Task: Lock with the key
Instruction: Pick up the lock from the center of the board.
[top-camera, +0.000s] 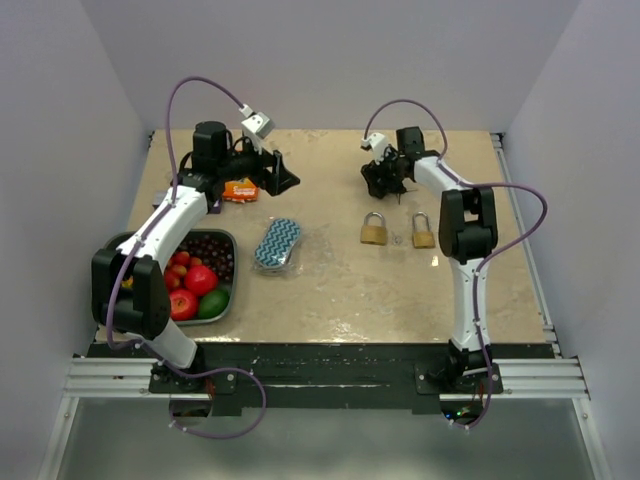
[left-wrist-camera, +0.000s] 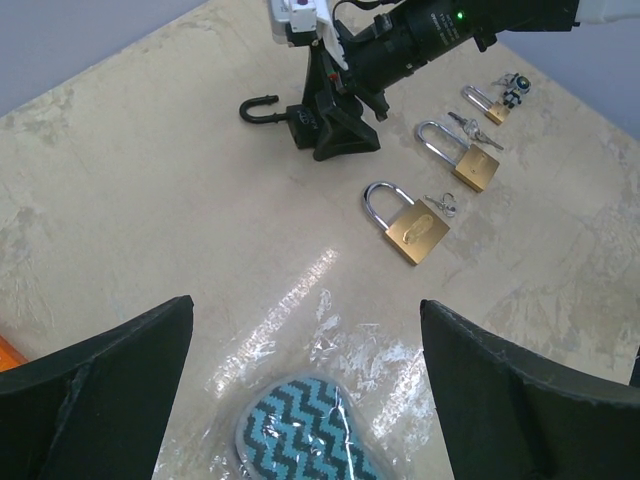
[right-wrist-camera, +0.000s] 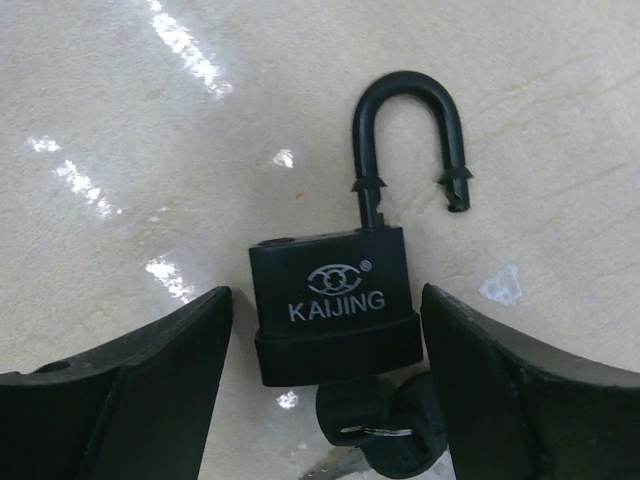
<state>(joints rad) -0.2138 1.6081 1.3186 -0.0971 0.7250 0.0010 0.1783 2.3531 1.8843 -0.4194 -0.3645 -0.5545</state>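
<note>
A black padlock (right-wrist-camera: 335, 300) marked KAIJING lies on the table with its shackle (right-wrist-camera: 405, 120) swung open. Black-headed keys (right-wrist-camera: 385, 420) sit at its bottom end, in the keyhole. My right gripper (right-wrist-camera: 325, 400) is open, with one finger on each side of the lock body and neither touching it. In the left wrist view the padlock (left-wrist-camera: 300, 118) lies under the right gripper (left-wrist-camera: 335, 125). My left gripper (top-camera: 290, 178) is open and empty, held above the table at the back, just left of the middle.
Two brass padlocks (top-camera: 374, 230) (top-camera: 423, 233) lie near the right arm; the left wrist view shows a third, small one (left-wrist-camera: 492, 108). A blue zigzag pouch in plastic (top-camera: 277, 244), an orange packet (top-camera: 240, 190) and a fruit bowl (top-camera: 232, 262) lie at the left.
</note>
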